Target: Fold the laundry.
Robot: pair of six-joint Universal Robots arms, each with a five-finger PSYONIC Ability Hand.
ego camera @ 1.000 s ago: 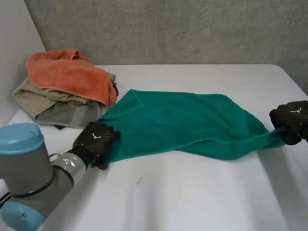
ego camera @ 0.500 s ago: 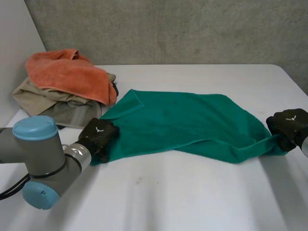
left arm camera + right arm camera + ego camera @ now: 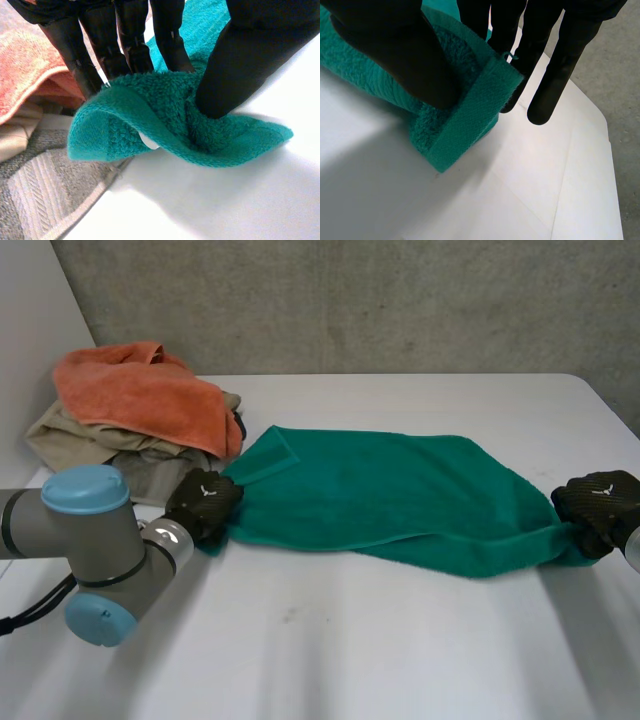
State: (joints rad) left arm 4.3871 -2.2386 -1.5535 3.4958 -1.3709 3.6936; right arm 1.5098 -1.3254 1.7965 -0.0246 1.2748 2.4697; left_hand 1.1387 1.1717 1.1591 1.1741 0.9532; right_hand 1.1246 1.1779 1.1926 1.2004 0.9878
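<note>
Nearer pile, left robot hand, towel

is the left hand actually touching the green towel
Touching. The left wrist view shows the left hand pinching a corner of the green towel between its thumb and fingers.

The towel lies stretched across the middle of the worktop; the left hand pinches its near left corner; the right hand pinches its near right corner, by the worktop's right edge; a pile of laundry sits far left, just behind the left hand.
</note>
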